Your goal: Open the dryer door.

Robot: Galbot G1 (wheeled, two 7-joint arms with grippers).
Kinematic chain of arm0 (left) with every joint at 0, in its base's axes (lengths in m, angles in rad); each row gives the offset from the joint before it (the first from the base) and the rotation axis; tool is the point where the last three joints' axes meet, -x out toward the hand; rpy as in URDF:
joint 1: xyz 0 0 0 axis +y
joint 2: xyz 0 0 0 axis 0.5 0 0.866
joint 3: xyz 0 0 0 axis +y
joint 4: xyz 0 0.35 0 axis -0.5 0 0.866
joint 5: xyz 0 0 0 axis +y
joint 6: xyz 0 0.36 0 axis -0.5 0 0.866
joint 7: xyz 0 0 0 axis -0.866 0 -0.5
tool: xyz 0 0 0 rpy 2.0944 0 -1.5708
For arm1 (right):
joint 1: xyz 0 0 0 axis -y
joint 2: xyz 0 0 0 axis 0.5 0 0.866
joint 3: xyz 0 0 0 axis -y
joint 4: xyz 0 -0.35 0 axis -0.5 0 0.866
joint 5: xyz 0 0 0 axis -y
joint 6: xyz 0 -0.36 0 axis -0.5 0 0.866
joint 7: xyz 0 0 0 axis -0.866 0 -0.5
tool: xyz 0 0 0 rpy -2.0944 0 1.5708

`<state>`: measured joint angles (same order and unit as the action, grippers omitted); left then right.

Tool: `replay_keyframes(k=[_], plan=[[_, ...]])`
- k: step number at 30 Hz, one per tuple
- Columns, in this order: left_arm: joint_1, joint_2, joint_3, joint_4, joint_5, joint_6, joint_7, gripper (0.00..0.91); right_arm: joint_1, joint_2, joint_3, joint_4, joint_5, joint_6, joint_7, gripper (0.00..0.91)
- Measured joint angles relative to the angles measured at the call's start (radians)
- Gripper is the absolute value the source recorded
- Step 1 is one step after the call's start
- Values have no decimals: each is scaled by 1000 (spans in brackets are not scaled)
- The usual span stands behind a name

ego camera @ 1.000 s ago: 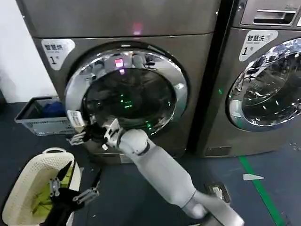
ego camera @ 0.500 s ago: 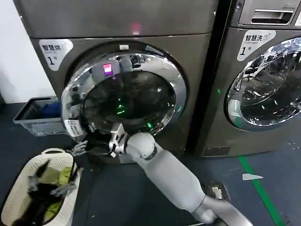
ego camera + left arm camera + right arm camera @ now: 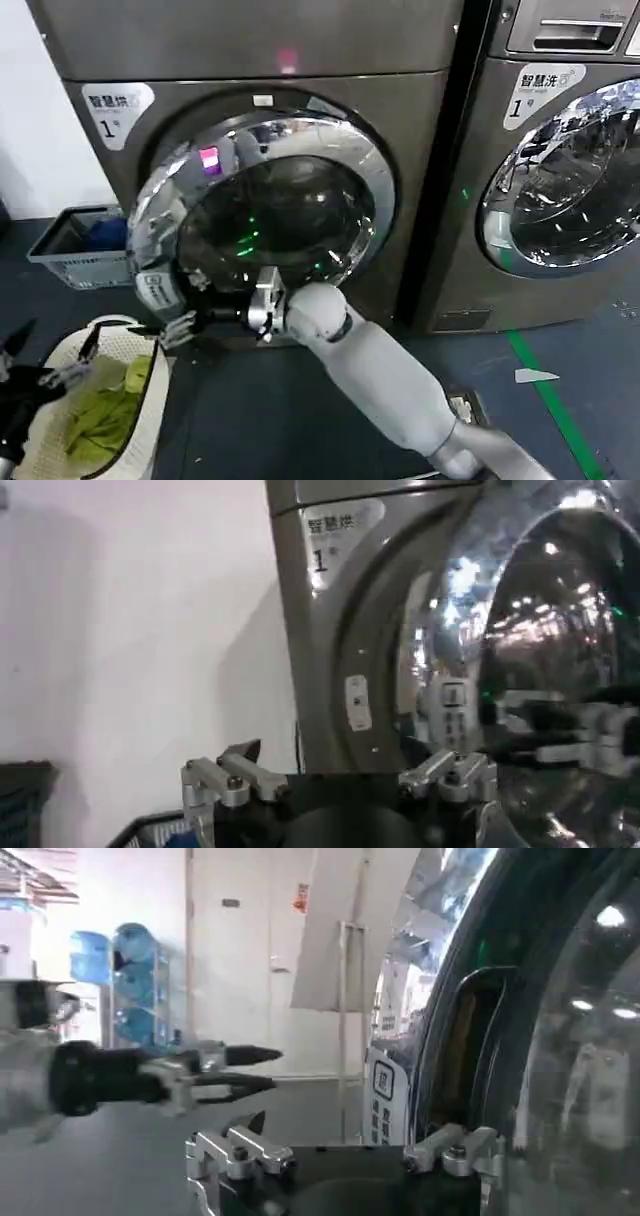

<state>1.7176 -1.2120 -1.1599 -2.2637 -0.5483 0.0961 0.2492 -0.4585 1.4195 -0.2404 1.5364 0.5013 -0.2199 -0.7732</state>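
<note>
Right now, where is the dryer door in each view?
Head view: dryer door centre-left, ajar, with the right end effector at its lower rim.
Left wrist view: its bulging glass beside the "1" label.
Right wrist view: its dark glass close up.
Shared landmark: white sticker on the ring.

Two machines (image 3: 250, 60) – two round doors (image 3: 260, 215) – two baskets (image 3: 60, 395), two tools (image 3: 180, 325).

The right gripper (image 3: 185, 318) sits at the lower left rim of the dryer door (image 3: 262, 205), its fingertips perhaps hooked behind the chrome ring; contact is hidden. The left gripper (image 3: 45, 362) is blurred at the frame edge above the basket (image 3: 140, 420), which is cut off
</note>
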Motion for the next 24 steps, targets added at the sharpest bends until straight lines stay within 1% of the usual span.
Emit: replay_keyframes(k=[13,18,24], plan=[[-118,91,50,65,-54,13,-15,907,-32,-61,22,55,9,-8,-75,907],[-142,108,73,69,-58,16,-25,907,-49,-84,32,88,9,-9,-85,907],[-160,129,95,72,-56,16,-27,907,-77,-109,46,129,1,-23,-79,907]])
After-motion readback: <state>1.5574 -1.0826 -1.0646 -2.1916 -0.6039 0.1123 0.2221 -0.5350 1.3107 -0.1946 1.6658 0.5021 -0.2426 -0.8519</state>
